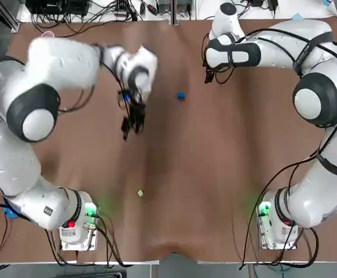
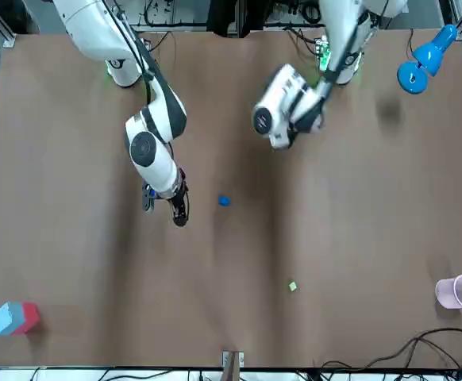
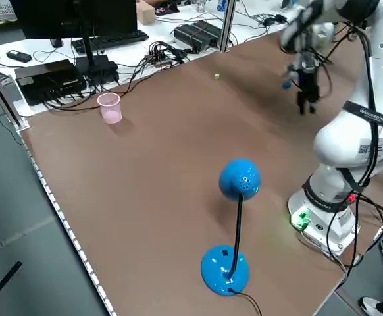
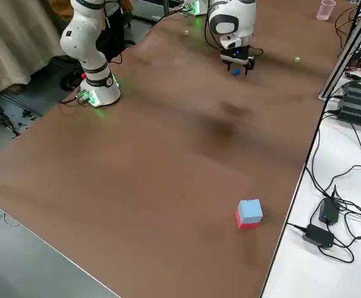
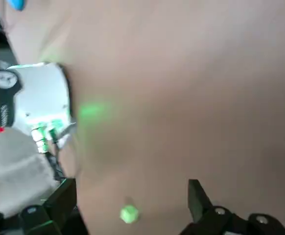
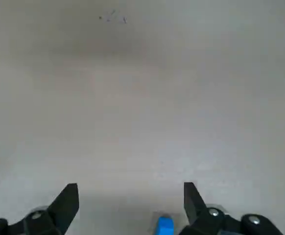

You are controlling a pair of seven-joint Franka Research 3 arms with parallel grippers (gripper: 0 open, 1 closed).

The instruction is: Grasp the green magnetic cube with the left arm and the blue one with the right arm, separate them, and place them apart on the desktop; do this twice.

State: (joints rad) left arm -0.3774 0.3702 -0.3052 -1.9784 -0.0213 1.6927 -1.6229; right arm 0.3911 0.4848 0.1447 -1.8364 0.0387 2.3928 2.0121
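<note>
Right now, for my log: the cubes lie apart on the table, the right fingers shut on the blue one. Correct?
No: the right gripper has open fingers, per the right wrist view. The blue cube lies free on the table, apart from the green cube.

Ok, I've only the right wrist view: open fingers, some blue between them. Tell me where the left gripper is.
Observer: Top view: the left gripper hangs above the table, on the left arm's side of the blue cube below your right gripper.
Operator: Give me its fingers.
Observer: Open and empty, by the left wrist view.
Operator: Now find the green cube.
Observer: The green cube lies loose on the table, on the robot's side of the left gripper, apart from the blue one.
</note>
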